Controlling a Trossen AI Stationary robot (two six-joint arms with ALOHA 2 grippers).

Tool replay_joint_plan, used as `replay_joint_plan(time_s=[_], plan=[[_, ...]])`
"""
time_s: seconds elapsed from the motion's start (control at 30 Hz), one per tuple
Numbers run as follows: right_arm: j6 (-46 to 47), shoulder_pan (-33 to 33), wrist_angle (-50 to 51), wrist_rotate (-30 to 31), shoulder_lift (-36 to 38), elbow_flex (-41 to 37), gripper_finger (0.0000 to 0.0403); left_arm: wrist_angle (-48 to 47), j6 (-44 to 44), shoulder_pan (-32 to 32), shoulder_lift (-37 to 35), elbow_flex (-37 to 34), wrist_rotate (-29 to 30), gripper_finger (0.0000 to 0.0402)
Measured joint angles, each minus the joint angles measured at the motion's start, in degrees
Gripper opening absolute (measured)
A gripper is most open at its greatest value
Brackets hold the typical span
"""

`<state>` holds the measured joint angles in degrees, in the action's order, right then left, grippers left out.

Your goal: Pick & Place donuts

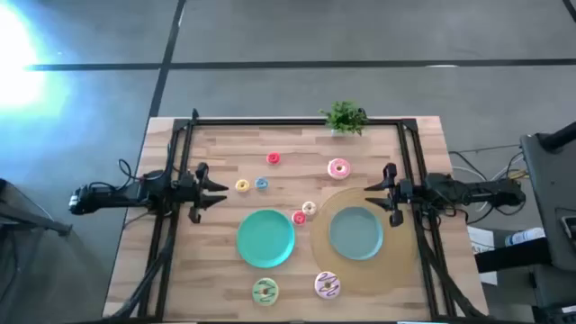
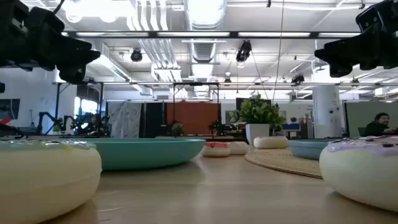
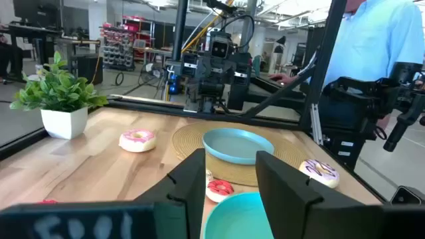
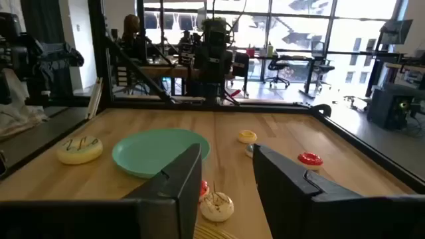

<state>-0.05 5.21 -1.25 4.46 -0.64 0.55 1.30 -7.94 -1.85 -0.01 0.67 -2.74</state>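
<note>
Three larger donuts lie flat on the table: pink (image 1: 338, 168) toward the far side, green (image 1: 265, 291) and white-purple (image 1: 327, 285) at the near edge. Tiny ones are scattered mid-table: red (image 1: 273, 158), yellow (image 1: 242, 185), blue (image 1: 261, 184), and a second red (image 1: 299, 217) next to a cream one (image 1: 309, 209). My left gripper (image 1: 216, 189) hovers open at the table's left, above the wood. My right gripper (image 1: 373, 193) hovers open at the right, facing it. Its wrist view shows the green donut (image 4: 80, 149); the left wrist view shows the pink one (image 3: 137, 140).
One teal plate (image 1: 265, 238) sits on the bare wood; a second (image 1: 355, 232) sits on a round woven mat (image 1: 396, 256). A small potted plant (image 1: 345, 118) stands at the far edge. A black frame (image 1: 297, 120) rims the table. A person (image 3: 372, 40) stands beyond the right side.
</note>
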Motion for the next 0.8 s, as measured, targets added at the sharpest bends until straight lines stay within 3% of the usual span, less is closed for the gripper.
replay_joint_plan(time_s=[0.8], plan=[[0.01, 0.00, 0.02, -0.01, -0.07, -0.01, 0.0129, 0.00, 0.01, -0.02, 0.00, 0.00, 0.00, 0.0108]])
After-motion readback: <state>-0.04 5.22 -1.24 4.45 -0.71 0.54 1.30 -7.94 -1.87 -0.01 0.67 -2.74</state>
